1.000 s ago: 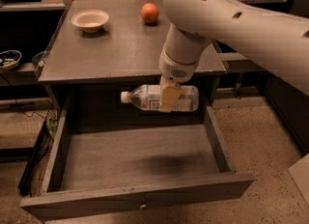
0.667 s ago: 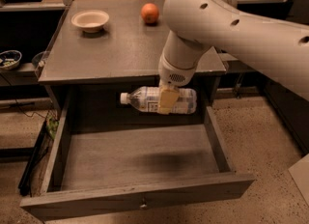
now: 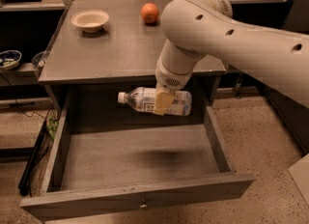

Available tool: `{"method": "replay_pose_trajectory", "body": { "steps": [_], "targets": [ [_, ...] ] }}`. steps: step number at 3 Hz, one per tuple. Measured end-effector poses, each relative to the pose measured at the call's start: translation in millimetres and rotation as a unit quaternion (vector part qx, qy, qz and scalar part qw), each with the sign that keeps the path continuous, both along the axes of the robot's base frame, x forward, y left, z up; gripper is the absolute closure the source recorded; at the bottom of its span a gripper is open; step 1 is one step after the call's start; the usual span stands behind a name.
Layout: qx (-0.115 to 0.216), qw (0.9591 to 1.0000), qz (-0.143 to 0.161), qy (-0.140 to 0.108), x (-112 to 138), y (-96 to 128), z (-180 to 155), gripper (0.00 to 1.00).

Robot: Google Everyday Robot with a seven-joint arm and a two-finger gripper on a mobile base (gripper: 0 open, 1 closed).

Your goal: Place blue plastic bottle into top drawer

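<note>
The blue plastic bottle (image 3: 140,100) lies on its side in the air, white cap pointing left, held over the back of the open top drawer (image 3: 135,158). My gripper (image 3: 163,103) hangs down from the white arm and is shut on the bottle's middle. The drawer is pulled out wide, its grey floor bare, its front panel with a small round knob (image 3: 143,203) at the bottom of the view. A dark shadow of the bottle lies on the drawer floor.
A grey table top (image 3: 111,49) above the drawer carries a white bowl (image 3: 90,20) at the back left and an orange (image 3: 149,12) at the back middle. A dark shelf with a small bowl (image 3: 8,59) stands at the left. Speckled floor lies to the right.
The arm and the bottle have shifted slightly forward and down over the drawer. The grip on the bottle has not changed.
</note>
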State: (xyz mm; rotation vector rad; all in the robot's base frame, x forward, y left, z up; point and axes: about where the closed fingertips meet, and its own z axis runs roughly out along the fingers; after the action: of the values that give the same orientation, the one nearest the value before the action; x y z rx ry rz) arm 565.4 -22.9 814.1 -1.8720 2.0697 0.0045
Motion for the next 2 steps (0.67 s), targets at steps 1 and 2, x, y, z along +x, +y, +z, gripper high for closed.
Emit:
{"method": "replay_pose_trajectory", "body": {
  "steps": [1,2],
  "targets": [
    [-0.002,0.9999,-0.008,0.011,-5.1,3.7,-14.9,1.00],
    [0.006,0.9992,-0.019,0.034,-17.2,9.8,-51.1,1.00]
  ]
}}
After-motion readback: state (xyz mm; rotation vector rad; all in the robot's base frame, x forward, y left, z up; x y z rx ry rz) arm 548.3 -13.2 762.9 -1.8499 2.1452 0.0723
